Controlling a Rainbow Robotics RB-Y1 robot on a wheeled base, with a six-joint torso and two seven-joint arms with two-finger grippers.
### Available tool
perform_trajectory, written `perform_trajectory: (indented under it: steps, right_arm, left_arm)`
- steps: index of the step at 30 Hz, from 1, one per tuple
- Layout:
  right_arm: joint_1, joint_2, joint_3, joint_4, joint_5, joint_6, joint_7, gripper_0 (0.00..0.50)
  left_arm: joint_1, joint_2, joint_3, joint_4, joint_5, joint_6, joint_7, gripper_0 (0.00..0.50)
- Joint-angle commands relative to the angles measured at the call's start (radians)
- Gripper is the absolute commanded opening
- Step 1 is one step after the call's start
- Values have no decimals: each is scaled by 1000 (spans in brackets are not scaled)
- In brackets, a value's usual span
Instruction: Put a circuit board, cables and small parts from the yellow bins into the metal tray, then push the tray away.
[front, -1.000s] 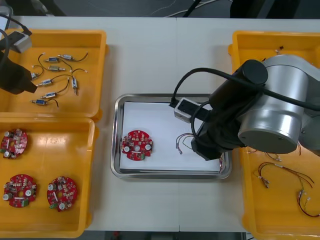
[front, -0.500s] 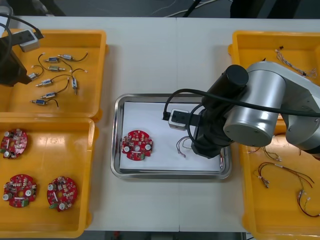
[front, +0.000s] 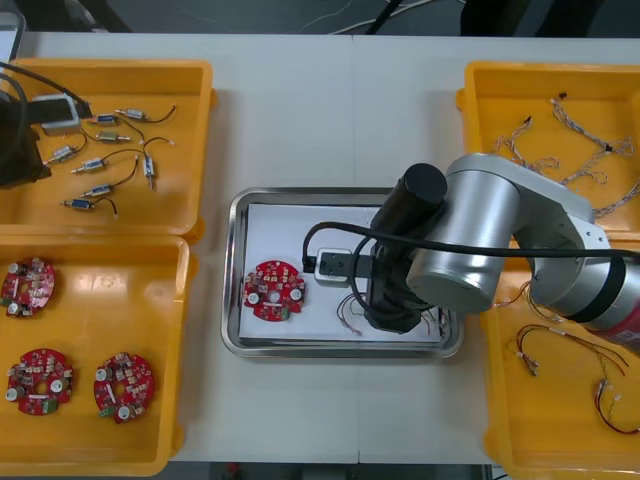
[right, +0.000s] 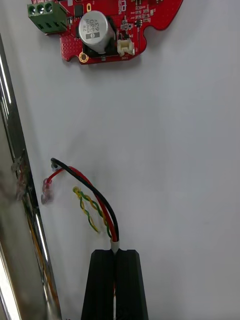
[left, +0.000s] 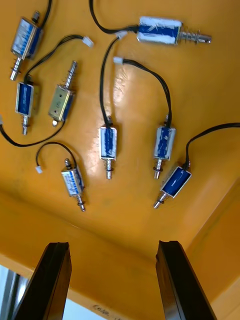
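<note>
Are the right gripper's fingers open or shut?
Shut on the red and yellow cable: the right gripper has fingers together, wires emerging between their tips.

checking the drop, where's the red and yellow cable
Front view: the red and yellow cable is in the right gripper's shut fingers over the metal tray, right of the circuit board.

The right arm (front: 470, 250) reaches from the frame's right to lower centre, wrist down, jaws pinched on a cable (right: 100, 200). The left arm (front: 15, 150) sits at upper left, jaws apart.
</note>
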Motion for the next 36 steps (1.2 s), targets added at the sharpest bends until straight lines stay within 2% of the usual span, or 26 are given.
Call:
perform_trajectory:
  steps: [1, 8, 10, 11, 12, 13, 14, 15, 16, 17, 18, 19, 26, 32, 36]
  right_arm:
    - [-32, 48, 37, 50, 7, -45, 27, 0]
    - [-32, 69, 51, 104, 7, -65, 32, 0]
    - [-32, 69, 51, 104, 7, -65, 35, 36]
    - [-32, 69, 51, 103, 7, -65, 33, 74]
    - [-32, 69, 51, 104, 7, -65, 33, 143]
    - [-32, 69, 51, 103, 7, -65, 35, 168]
    - [-32, 69, 49, 104, 7, -65, 33, 216]
    - [-32, 68, 51, 103, 7, -65, 33, 216]
    - [-32, 68, 49, 103, 7, -65, 33, 346]
    - [-32, 68, 49, 103, 7, -65, 33, 410]
    - [-32, 66, 49, 103, 7, -65, 33, 424]
    - [-32, 65, 48, 101, 4, -65, 30, 489]
    - [-32, 52, -6, 52, -14, -33, 29, 500]
    - [-32, 48, -101, -25, -31, 76, 30, 500]
    - [-32, 48, -173, -69, -46, 153, 19, 500]
  left_arm:
    - [79, 11, 0, -41, 22, -33, 23, 500]
    - [94, 5, 0, -32, 33, -31, 23, 500]
    - [86, 5, -6, -27, 34, -31, 23, 500]
    - [80, 5, -9, -24, 34, -31, 23, 500]
    - [70, 3, -12, -12, 34, -31, 23, 500]
    - [63, 0, -12, -4, 34, -31, 23, 500]
    - [54, -4, -14, 6, 33, -31, 23, 500]
    - [39, -7, -12, 29, 34, -31, 23, 500]
    - [30, -7, -12, 42, 37, -31, 23, 500]
    - [16, -14, -12, 60, 37, -33, 23, 500]
    - [13, -14, -12, 63, 37, -33, 23, 500]
    - [-4, -15, -12, 83, 37, -35, 23, 500]
    - [-32, -21, -12, 106, 22, -36, 23, 500]
    - [-87, -33, -12, 197, 26, -39, 23, 500]
    - [-90, -47, -17, 213, 14, -68, 23, 500]
